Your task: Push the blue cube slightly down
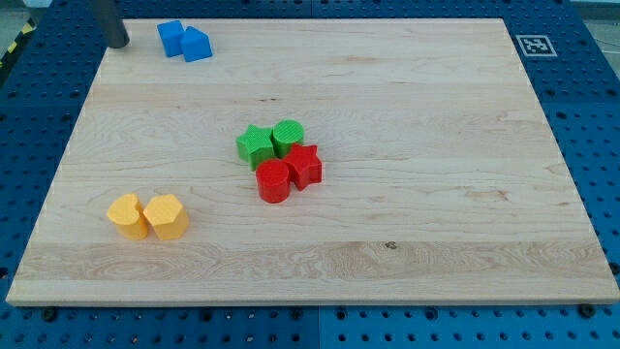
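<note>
The blue cube [170, 38] sits near the board's top left corner, touching a second blue block [197, 45] on its right. My tip [117, 43] is the dark rod's lower end at the view's top left, just left of the blue cube with a small gap between them.
A green star [255, 146] and green cylinder [288, 137] sit mid-board, touching a red cylinder [274, 181] and red star [304, 166]. Two yellow blocks [128, 215] [167, 216] sit side by side at lower left. The wooden board [436, 194] lies on a blue pegboard; a marker tag [534, 45] is at top right.
</note>
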